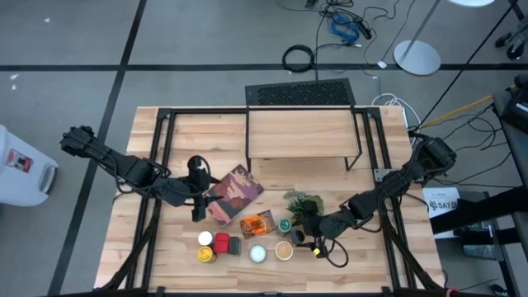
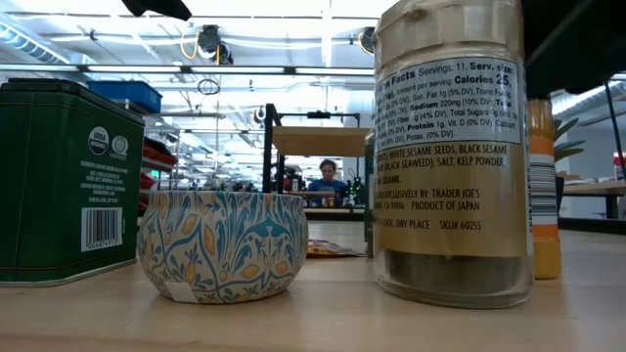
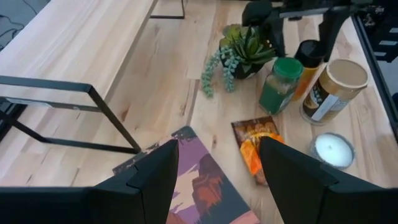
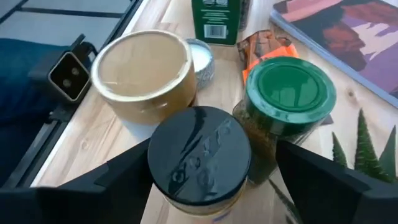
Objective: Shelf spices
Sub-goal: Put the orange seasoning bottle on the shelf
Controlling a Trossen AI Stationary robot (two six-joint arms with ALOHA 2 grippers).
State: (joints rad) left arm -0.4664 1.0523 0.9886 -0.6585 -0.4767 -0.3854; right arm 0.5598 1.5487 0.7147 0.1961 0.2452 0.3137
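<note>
High view: the shelf (image 1: pixel 304 134) stands bare at the table's far edge; the spices (image 1: pixel 247 241) cluster near the near edge. The left gripper (image 1: pixel 196 208) hovers over the book (image 1: pixel 234 194), released.

Low view: a glass jar (image 2: pixel 453 156) looks rigid, smooth and probably slippery.

Left wrist view: the orange packet (image 3: pixel 256 145) lies flat and probably limp.

Right wrist view: the right gripper (image 4: pixel 211 180), jaws released, straddles the dark-lidded jar (image 4: pixel 199 155). Grasp its sides below the lid.
</note>
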